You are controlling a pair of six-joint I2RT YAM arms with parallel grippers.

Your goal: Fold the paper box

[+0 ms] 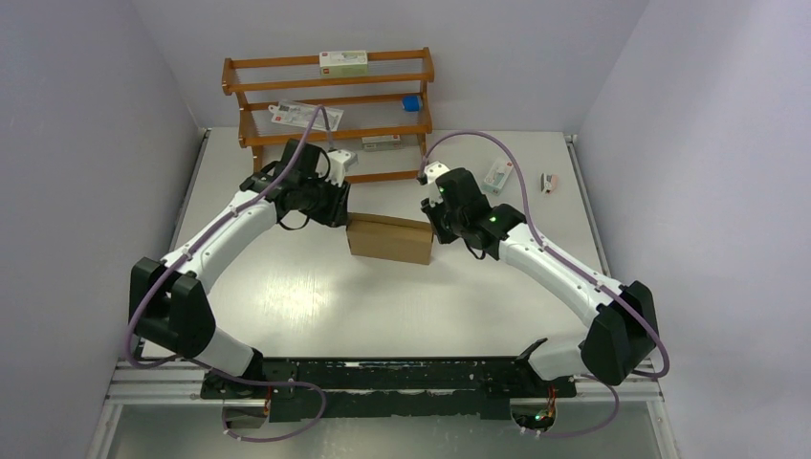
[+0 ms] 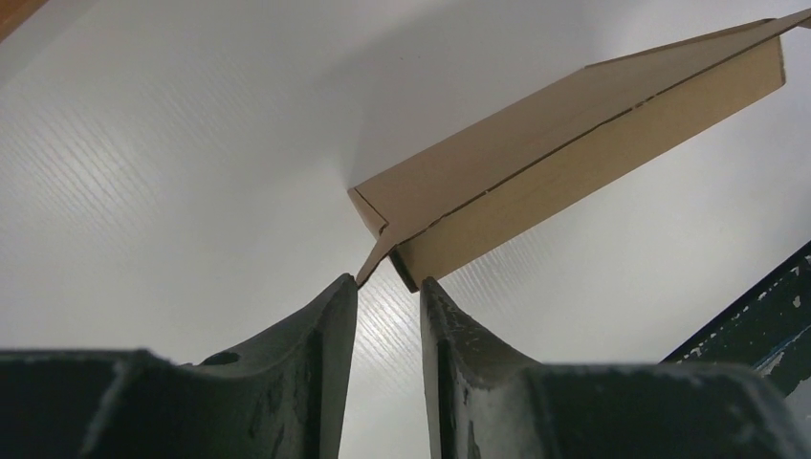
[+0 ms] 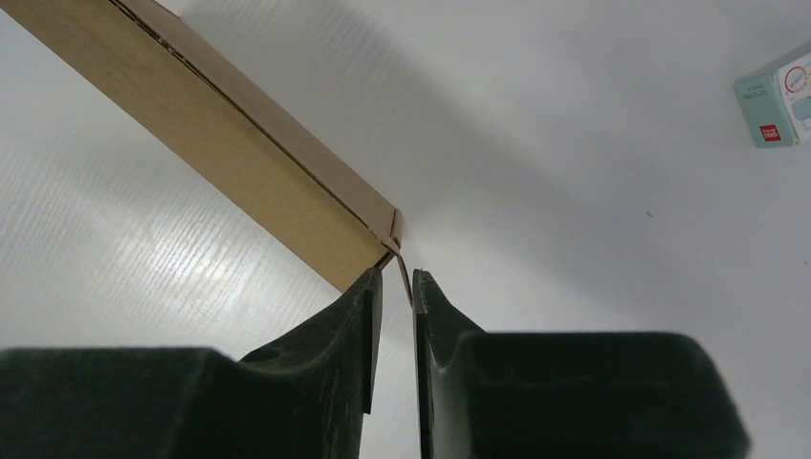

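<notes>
The paper box (image 1: 389, 237) is plain brown cardboard, standing upright as a narrow box on the white table mid-scene. My left gripper (image 1: 338, 212) is at its left end and my right gripper (image 1: 433, 222) at its right end. In the left wrist view the box (image 2: 574, 124) shows a loose corner tab (image 2: 371, 263) touching the left fingertip. The left gripper (image 2: 389, 280) is narrowly open with nothing between the jaws. In the right wrist view the box (image 3: 230, 163) has a thin side flap (image 3: 404, 271) hanging between the tips of the narrowly open right gripper (image 3: 397, 274), against the right finger.
A wooden rack (image 1: 330, 105) stands at the back with small printed cartons and a blue item (image 1: 411, 102). A white-and-green carton (image 1: 497, 174) and a small object (image 1: 548, 182) lie at the back right; the carton also shows in the right wrist view (image 3: 777, 96). Walls enclose the table on both sides.
</notes>
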